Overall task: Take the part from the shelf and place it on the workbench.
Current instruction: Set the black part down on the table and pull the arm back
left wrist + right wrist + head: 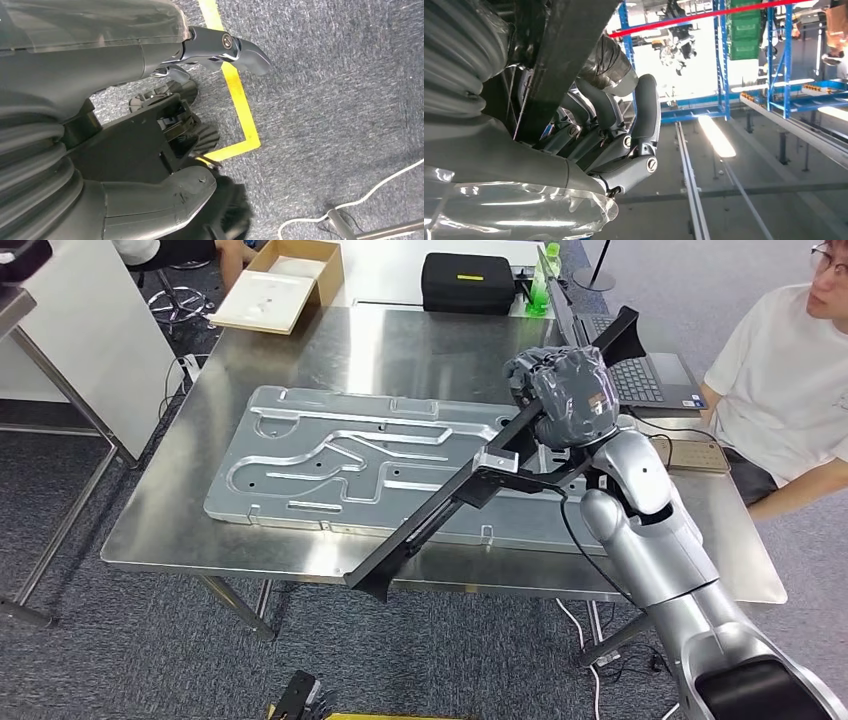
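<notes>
Where grey carpet meets a steel table (300, 550), one embossed metal panel (340, 465) is laid flat. One long black part (470, 490) is fixed to the right wrist (565, 395), slanting above the table's near edge. One laptop (645, 375), one black case (468, 282) and two seated people (785, 390) are seen. The left hand (150, 125) is held over the carpet by yellow floor tape (240, 105); it holds nothing.
</notes>
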Motion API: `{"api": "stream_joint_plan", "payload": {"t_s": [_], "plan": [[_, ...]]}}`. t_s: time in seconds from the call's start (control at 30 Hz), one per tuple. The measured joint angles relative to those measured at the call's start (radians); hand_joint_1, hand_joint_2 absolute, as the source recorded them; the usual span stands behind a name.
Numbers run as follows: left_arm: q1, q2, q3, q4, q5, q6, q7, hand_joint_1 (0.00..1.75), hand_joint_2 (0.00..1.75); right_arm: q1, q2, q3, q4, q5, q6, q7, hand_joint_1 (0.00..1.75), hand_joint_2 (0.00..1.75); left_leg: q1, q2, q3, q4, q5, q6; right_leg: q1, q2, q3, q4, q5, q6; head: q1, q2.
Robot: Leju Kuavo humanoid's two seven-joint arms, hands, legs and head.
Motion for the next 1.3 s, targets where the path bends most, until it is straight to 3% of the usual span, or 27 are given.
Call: {"api": "stream_joint_plan", "payload": {"t_s": [0.03, 0.1, 0.23, 0.3, 0.37, 0.4, 0.43, 0.47, 0.53, 0.57, 0.6, 0.7, 0.77, 0.83, 0.9, 0.93, 0.97, 1.07, 1.13, 1.23, 1.3], "plan": [[0.000, 0.000, 0.000, 0.000, 0.000, 0.000, 0.000, 0.00, 1.75, -0.003, -0.001, 0.000, 0.004, -0.002, 0.001, 0.000, 1.75, 1.75, -0.002, 0.000, 0.000, 0.001, -0.002, -0.003, 0.002, 0.000, 0.030, -0.066, 0.025, -0.003, 0.000, 0.000], [-0.002, 0.000, 0.000, 0.000, 0.001, -0.001, 0.000, 0.00, 1.75, -0.008, -0.003, -0.001, 0.012, -0.005, 0.004, 0.002, 1.75, 1.75, -0.005, 0.000, -0.002, 0.000, -0.004, -0.011, 0.008, 0.001, 0.059, -0.134, 0.040, -0.011, 0.000, 0.000], [-0.002, 0.000, 0.000, 0.000, 0.002, -0.004, -0.003, 0.00, 1.75, -0.011, -0.006, -0.009, 0.028, -0.025, 0.009, 0.020, 1.75, 1.75, -0.007, 0.001, -0.008, 0.015, -0.019, -0.030, 0.004, 0.000, 0.067, -0.149, 0.041, -0.032, 0.000, 0.000], [-0.002, 0.000, -0.001, 0.000, 0.003, -0.005, -0.005, 0.00, 1.75, -0.014, -0.006, -0.019, 0.040, -0.044, 0.019, 0.033, 1.75, 1.75, -0.005, 0.003, -0.046, 0.101, -0.069, -0.036, 0.002, -0.003, 0.073, -0.155, 0.042, -0.042, 0.000, 0.000], [-0.001, 0.000, -0.001, 0.000, 0.004, -0.005, -0.006, 0.00, 1.75, -0.016, -0.006, -0.027, 0.061, -0.068, 0.030, 0.051, 1.75, 1.75, -0.004, 0.003, -0.110, 0.230, -0.121, -0.040, 0.003, -0.003, 0.073, -0.153, 0.040, -0.048, 0.000, 0.000], [-0.001, 0.000, -0.001, 0.000, 0.004, -0.005, -0.006, 0.00, 1.75, -0.016, -0.005, -0.033, 0.076, -0.085, 0.034, 0.063, 1.75, 1.75, -0.004, 0.003, -0.131, 0.269, -0.128, -0.040, 0.004, -0.003, 0.074, -0.152, 0.039, -0.049, 0.000, 0.000], [0.000, 0.000, -0.001, 0.000, 0.004, -0.004, -0.006, 0.00, 1.75, -0.016, -0.004, -0.042, 0.092, -0.104, 0.036, 0.075, 1.75, 1.75, -0.004, 0.003, -0.135, 0.270, -0.114, -0.039, 0.005, -0.003, 0.074, -0.151, 0.038, -0.049, 0.000, 0.000], [0.000, 0.000, -0.001, 0.000, 0.006, -0.004, -0.006, 0.00, 1.75, -0.017, -0.002, -0.055, 0.108, -0.126, 0.037, 0.088, 1.31, 1.75, -0.004, 0.003, -0.120, 0.232, -0.083, -0.036, 0.006, -0.002, 0.075, -0.150, 0.037, -0.048, 0.000, 0.000], [-0.001, 0.001, -0.001, 0.000, 0.009, -0.003, -0.006, 0.00, 1.75, -0.025, 0.002, -0.087, 0.143, -0.171, 0.036, 0.112, 0.44, 1.75, -0.006, 0.003, -0.060, 0.099, -0.015, -0.025, 0.009, -0.002, 0.077, -0.146, 0.034, -0.044, 0.000, 0.000], [-0.001, 0.001, -0.001, 0.000, 0.011, -0.002, -0.006, 0.00, 1.75, -0.033, 0.004, -0.104, 0.163, -0.191, 0.033, 0.122, 0.00, 1.75, -0.008, 0.003, -0.037, 0.047, 0.003, -0.021, 0.011, -0.002, 0.075, -0.144, 0.032, -0.041, 0.000, 0.000], [-0.001, 0.002, -0.001, 0.000, 0.012, -0.001, -0.005, 0.00, 1.75, -0.043, 0.005, -0.122, 0.185, -0.211, 0.030, 0.130, 0.00, 1.75, -0.009, 0.002, -0.023, 0.015, 0.010, -0.017, 0.012, -0.001, 0.074, -0.142, 0.032, -0.037, 0.000, 0.000], [0.001, 0.003, -0.002, 0.000, 0.013, 0.002, -0.002, 0.00, 1.75, -0.065, 0.008, -0.166, 0.249, -0.258, 0.019, 0.138, 0.00, 1.75, -0.010, 0.002, -0.014, -0.007, 0.014, -0.007, 0.010, -0.002, 0.072, -0.143, 0.033, -0.020, 0.000, 0.000], [0.001, 0.003, -0.002, 0.000, 0.018, -0.001, -0.002, 0.00, 0.87, -0.072, 0.009, -0.188, 0.276, -0.278, 0.013, 0.137, 0.00, 1.75, -0.006, 0.002, -0.008, -0.018, 0.021, 0.004, 0.007, -0.001, 0.058, -0.107, 0.006, -0.009, 0.000, 0.000], [0.001, 0.003, -0.002, 0.000, 0.022, -0.003, -0.003, 0.00, 0.00, -0.076, 0.010, -0.208, 0.299, -0.293, 0.006, 0.136, 0.00, 1.75, -0.004, 0.002, -0.006, -0.021, 0.024, 0.009, 0.003, -0.001, 0.008, 0.002, -0.051, 0.000, 0.000, 0.000], [0.003, 0.005, -0.002, 0.000, 0.023, -0.003, -0.004, 0.00, 0.00, -0.076, 0.012, -0.225, 0.321, -0.309, -0.004, 0.140, 0.00, 1.75, -0.004, 0.002, -0.007, -0.020, 0.023, 0.010, -0.002, -0.001, -0.045, 0.108, -0.086, 0.007, 0.000, 0.000], [0.004, 0.006, -0.001, 0.000, 0.023, -0.002, -0.004, 0.00, 0.00, -0.075, 0.013, -0.234, 0.332, -0.317, -0.008, 0.143, 0.00, 1.75, -0.004, 0.002, -0.007, -0.018, 0.022, 0.009, -0.005, -0.001, -0.053, 0.118, -0.078, 0.010, 0.000, 0.000], [0.005, 0.007, -0.001, 0.000, 0.023, 0.000, -0.004, 0.00, 0.00, -0.075, 0.015, -0.242, 0.341, -0.323, -0.012, 0.146, 0.00, 1.75, -0.003, 0.001, -0.006, -0.017, 0.021, 0.008, -0.008, -0.001, -0.041, 0.090, -0.052, 0.011, 0.000, 0.000], [0.005, 0.008, -0.001, 0.000, 0.024, 0.003, -0.006, 0.00, 0.00, -0.082, 0.019, -0.262, 0.360, -0.333, -0.018, 0.152, 0.00, 1.75, -0.004, 0.000, -0.008, -0.009, 0.013, -0.004, -0.011, -0.002, 0.045, -0.091, 0.031, 0.009, 0.000, 0.000], [0.004, 0.010, -0.001, 0.000, 0.025, 0.004, -0.006, 0.00, 0.00, -0.087, 0.022, -0.272, 0.374, -0.335, -0.022, 0.151, 0.00, 1.75, -0.006, 0.000, -0.011, -0.007, 0.012, -0.015, -0.006, 0.000, 0.064, -0.136, 0.036, 0.000, 0.000, 0.000], [0.005, 0.011, -0.001, 0.000, 0.025, 0.007, -0.006, 0.00, 0.00, -0.090, 0.024, -0.280, 0.393, -0.347, -0.018, 0.146, 0.00, 1.75, -0.006, 0.001, -0.014, -0.002, 0.004, -0.032, -0.005, 0.000, 0.065, -0.142, 0.039, -0.021, 0.000, 0.000], [0.004, 0.012, -0.001, 0.000, 0.025, 0.011, -0.006, 0.00, 0.00, -0.092, 0.026, -0.284, 0.402, -0.357, -0.012, 0.145, 0.00, 1.75, -0.005, 0.002, -0.043, 0.067, -0.040, -0.039, -0.008, -0.002, 0.068, -0.147, 0.041, -0.035, -0.001, 0.000]]}}
